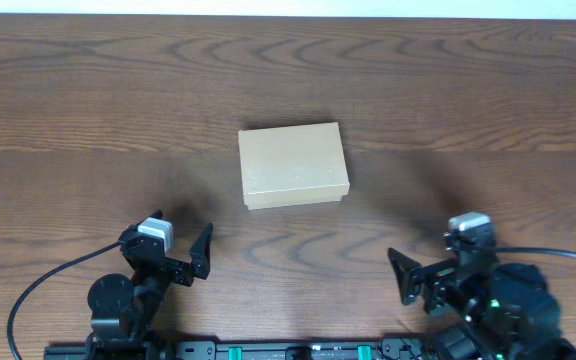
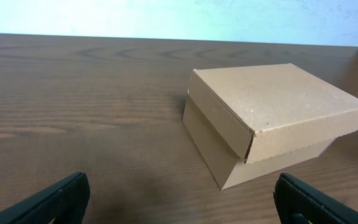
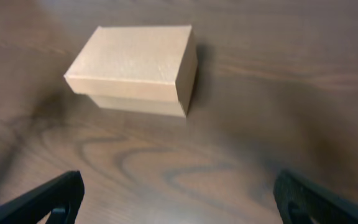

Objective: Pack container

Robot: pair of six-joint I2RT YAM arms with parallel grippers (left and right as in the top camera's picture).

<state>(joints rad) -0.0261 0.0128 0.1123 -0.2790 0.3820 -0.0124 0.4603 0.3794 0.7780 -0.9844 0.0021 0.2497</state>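
The container [image 1: 293,165] is a small tan-brown cardboard box with its lift-off lid closed, sitting on the wooden table near the middle. It shows in the left wrist view [image 2: 272,118] ahead and to the right, and in the right wrist view [image 3: 135,68] ahead and to the left. My left gripper [image 1: 186,250] is open and empty near the front left, well short of the box; its fingers frame bare wood [image 2: 179,202]. My right gripper [image 1: 418,275] is open and empty at the front right [image 3: 179,202]. No pens or stationery are in view.
The dark wooden table [image 1: 468,90] stretches all round the box. Black cables run from both arms along the front edge. A pale wall lies beyond the table's far edge [image 2: 166,15].
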